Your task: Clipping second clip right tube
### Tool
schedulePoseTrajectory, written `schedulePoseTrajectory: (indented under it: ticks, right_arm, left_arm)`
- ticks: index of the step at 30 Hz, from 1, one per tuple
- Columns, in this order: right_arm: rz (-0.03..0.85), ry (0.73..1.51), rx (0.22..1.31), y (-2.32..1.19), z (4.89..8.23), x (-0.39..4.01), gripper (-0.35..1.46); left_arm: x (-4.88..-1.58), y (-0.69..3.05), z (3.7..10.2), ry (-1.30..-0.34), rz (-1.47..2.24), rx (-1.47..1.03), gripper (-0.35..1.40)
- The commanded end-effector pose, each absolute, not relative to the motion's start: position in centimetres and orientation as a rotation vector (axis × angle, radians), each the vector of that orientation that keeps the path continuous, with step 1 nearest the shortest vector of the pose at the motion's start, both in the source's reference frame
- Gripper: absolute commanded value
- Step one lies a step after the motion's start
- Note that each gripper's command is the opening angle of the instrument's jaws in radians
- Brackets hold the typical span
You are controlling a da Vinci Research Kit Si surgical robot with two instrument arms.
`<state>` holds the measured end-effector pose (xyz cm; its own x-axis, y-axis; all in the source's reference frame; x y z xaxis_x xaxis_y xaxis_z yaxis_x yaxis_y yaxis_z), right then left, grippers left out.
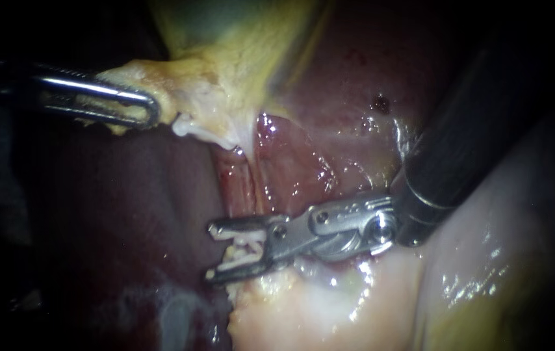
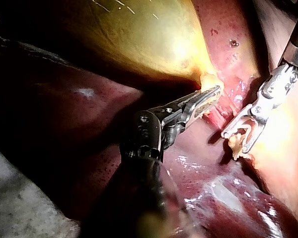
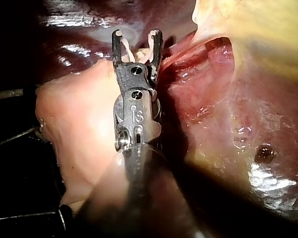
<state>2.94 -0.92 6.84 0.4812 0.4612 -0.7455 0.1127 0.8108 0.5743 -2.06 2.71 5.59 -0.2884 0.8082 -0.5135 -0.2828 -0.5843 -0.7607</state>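
My right instrument [image 1: 212, 252] holds a white clip [image 1: 244, 249] in wide-spread jaws, with the reddish tube [image 1: 249, 185] ending just beside them. My left instrument [image 1: 153, 110] has its jaws clamped on the gallbladder [image 1: 206, 91].

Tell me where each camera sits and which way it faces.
Endoscope: close to the tissue, facing the liver; the left instrument holds the gallbladder, the right instrument carries a clip.
Left wrist: on the left arm, looking along its own shaft toward the gallbladder.
Right wrist: on the right arm, looking along its own shaft at the clip.
Shared: all three views show the right instrument.
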Motion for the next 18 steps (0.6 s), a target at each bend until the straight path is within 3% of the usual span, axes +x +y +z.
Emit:
schedulePoseTrajectory:
  ticks: [1, 18]
  right_arm:
    - [0.229, 1.064, 0.617, -0.92, 6.83, 2.94, 0.45]
    - [0.218, 1.068, 0.612, -0.92, 6.80, 2.94, 0.46]
  left_arm:
    - [-2.06, 2.71, 5.59, -0.714, 1.940, -1.221, -0.35]
    - [-2.05, 2.71, 5.59, -0.714, 1.940, -1.221, -0.35]
